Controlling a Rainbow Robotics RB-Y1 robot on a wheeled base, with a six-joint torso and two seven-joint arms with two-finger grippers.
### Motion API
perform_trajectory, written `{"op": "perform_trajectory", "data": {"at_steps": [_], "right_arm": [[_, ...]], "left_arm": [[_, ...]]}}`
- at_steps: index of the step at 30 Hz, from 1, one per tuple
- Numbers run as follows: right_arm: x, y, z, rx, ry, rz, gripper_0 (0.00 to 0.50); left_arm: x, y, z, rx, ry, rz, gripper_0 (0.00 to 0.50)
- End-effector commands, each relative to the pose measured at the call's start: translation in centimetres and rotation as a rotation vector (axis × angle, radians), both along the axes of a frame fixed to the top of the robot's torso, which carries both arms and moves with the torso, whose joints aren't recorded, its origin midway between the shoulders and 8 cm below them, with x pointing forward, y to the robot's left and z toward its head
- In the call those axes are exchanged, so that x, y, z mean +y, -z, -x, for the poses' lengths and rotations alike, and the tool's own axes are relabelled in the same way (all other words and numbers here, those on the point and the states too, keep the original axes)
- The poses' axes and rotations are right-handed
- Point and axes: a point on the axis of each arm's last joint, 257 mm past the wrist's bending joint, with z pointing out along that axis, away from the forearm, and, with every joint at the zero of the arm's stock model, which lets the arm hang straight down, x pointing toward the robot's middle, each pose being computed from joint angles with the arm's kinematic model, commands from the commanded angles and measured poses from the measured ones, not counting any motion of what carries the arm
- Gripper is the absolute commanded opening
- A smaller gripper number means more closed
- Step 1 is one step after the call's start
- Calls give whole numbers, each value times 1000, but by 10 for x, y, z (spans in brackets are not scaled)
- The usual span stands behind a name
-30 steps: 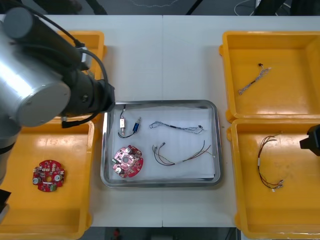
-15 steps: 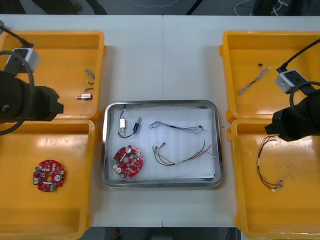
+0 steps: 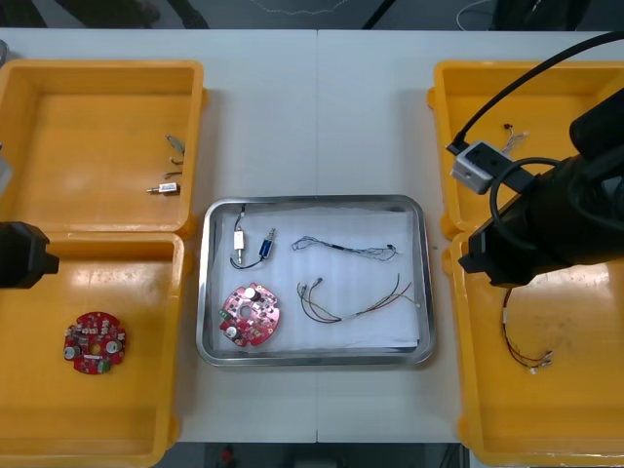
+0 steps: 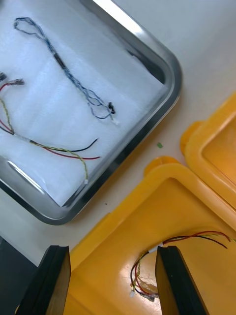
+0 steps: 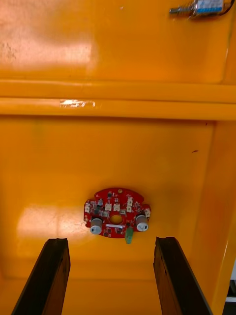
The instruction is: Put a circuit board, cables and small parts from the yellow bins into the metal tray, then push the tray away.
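Right of the filled metal tray [image 3: 314, 358] hangs the right gripper [image 4: 112, 251], likely to push it; the left gripper [image 5: 110, 241] idles above a yellow bin [image 5: 118, 152]; all jaws apart.

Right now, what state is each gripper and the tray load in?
Left gripper, open and empty, over the spare circuit board.
Right gripper, open and empty, over the near right bin.
Metal tray, loaded, not yet pushed away.
Tray's circuit board, lying flat.
Red and yellow cable, loose in the tray.
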Motion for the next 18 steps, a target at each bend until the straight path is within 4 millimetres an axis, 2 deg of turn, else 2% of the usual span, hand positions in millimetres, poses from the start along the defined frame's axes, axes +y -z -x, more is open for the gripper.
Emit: {"op": "perform_trajectory", "data": {"at_steps": [1, 6, 10, 18], "right_arm": [[17, -13, 5, -56, -127, 74, 500], [36, -8, 14, -51, -232, 129, 500], [49, 1, 21, -44, -309, 168, 500], [105, 15, 25, -124, -518, 210, 500]], "left_arm": [[24, 2, 18, 33, 31, -76, 500], [34, 13, 31, 78, 14, -74, 500], [39, 15, 35, 90, 13, -79, 500], [40, 13, 33, 87, 9, -80, 500]]}}
